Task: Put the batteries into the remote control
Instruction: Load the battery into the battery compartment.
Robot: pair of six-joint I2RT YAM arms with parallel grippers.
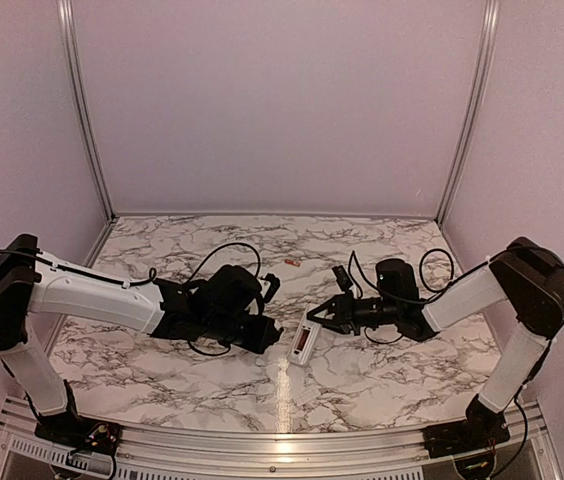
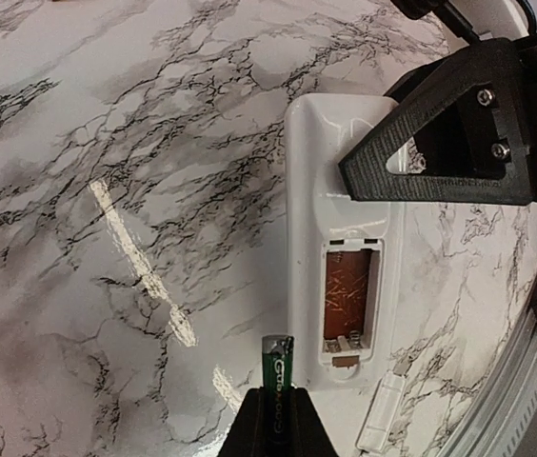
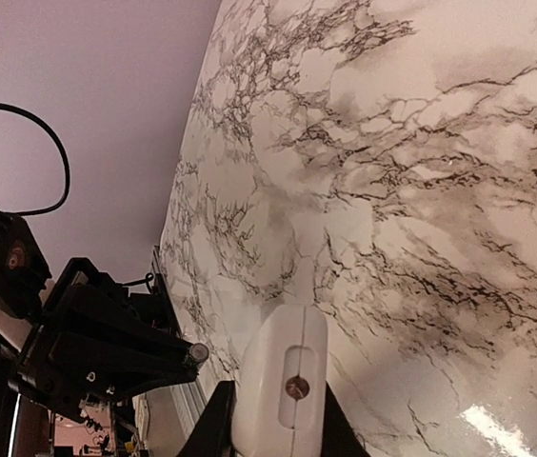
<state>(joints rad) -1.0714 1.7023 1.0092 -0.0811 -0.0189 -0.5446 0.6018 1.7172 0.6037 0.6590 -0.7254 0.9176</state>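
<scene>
Pinched between the nearly closed fingers of the left gripper [image 2: 276, 398], a green-labelled battery [image 2: 277, 360] points at the open compartment [image 2: 348, 300] just ahead. Beyond it, the right gripper [image 3: 278, 414] clamps the far end of the remote control [image 2: 308, 219], lying back-up.

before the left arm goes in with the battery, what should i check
1. battery gripped in left end effector: ok, its tip sticks out in front.
2. compartment open and empty: ok, springs show.
3. remote control held by right end effector: ok, clamped on its end.
4. battery lined up over compartment: not ok, it sits off to the side at the remote's edge.
5. battery polarity versus springs: cannot tell.
6. cover out of the way: ok, it lies beside the remote's end.
</scene>
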